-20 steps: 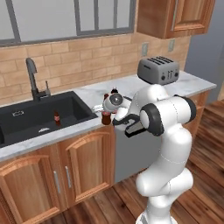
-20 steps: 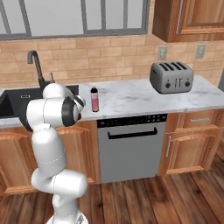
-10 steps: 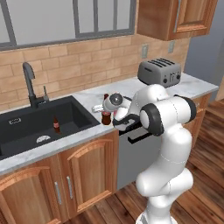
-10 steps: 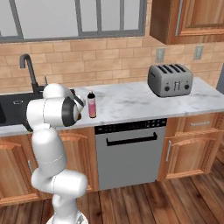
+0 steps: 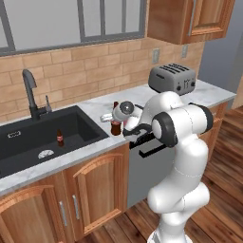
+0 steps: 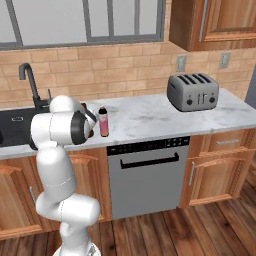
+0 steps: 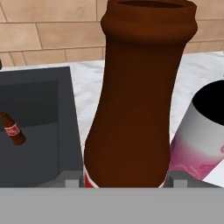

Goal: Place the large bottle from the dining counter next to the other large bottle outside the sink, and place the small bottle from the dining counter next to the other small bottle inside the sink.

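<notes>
Bent arm, bottle (image 7: 124, 183) clamped, jaws part-spread.

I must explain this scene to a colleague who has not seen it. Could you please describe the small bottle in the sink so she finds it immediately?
Start at the black sink left of the robot, below the dark faucet. The small bottle stands upright on the basin floor near the right wall. It is brown with a red label, far smaller than the bottles on the counter.

No legible text (labels blurred)
</notes>
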Controlling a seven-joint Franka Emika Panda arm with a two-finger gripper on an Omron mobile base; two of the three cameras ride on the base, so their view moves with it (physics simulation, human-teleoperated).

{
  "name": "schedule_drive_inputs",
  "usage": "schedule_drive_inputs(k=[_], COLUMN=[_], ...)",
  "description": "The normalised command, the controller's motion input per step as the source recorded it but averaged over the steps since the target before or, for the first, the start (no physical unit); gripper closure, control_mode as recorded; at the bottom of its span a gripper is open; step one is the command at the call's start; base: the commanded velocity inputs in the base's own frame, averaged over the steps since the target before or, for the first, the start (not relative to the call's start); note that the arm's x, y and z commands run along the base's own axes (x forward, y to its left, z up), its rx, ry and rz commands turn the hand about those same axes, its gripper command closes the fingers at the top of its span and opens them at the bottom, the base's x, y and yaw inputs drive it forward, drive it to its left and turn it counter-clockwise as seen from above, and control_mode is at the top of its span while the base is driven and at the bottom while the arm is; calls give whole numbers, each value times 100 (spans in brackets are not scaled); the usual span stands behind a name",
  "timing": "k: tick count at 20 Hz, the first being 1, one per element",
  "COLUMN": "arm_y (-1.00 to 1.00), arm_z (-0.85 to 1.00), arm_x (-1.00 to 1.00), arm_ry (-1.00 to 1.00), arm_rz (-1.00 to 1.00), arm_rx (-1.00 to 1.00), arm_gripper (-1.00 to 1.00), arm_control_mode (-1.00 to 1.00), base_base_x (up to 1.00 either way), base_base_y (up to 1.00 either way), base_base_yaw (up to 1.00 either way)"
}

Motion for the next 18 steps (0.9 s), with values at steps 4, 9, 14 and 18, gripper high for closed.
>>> schedule_drive_inputs(k=[4,9,14,18], arm_y=[0,2,12,10], arm_z=[0,-3,-21,-28], arm_x=[0,0,3,12], arm_ry=[0,0,0,0], arm_rz=[0,0,0,0], arm_rx=[0,0,0,0], arm_gripper=[100,100,100,100], arm_control_mode=[100,-100,-100,-100], base_base_x=[0,0,0,0], base_base_y=[14,11,0,0], base_base_yaw=[0,0,0,0])
